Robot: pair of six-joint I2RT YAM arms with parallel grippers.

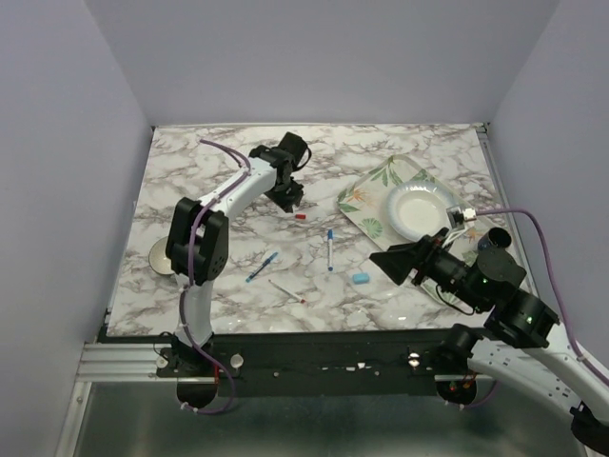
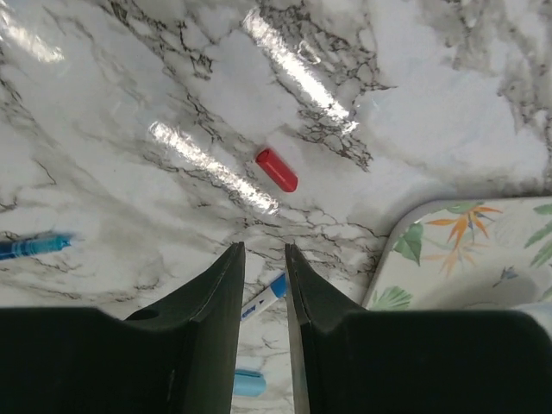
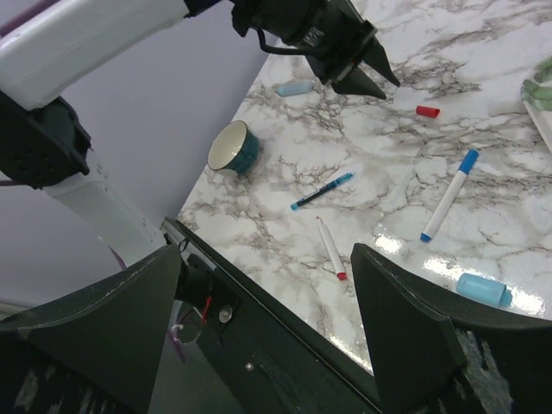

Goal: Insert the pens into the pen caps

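On the left of the surface (image 1: 190,162) sits a blue cup (image 3: 233,147). Next come a blue pen (image 1: 262,267) and a white pen with a red tip (image 1: 285,290), both lying flat. The left hand (image 2: 263,252) hangs over the surface, its fingers a little apart with nothing between them. The red cap (image 2: 276,170) lies just in front of it, not touching. Then comes a white pen with a blue end (image 1: 329,249), with a light blue cap (image 1: 360,278) near it. The right hand (image 1: 385,257) is spread wide and holds nothing. A flowery tray (image 1: 366,195) with a white plate (image 1: 419,211) on it is on the right.
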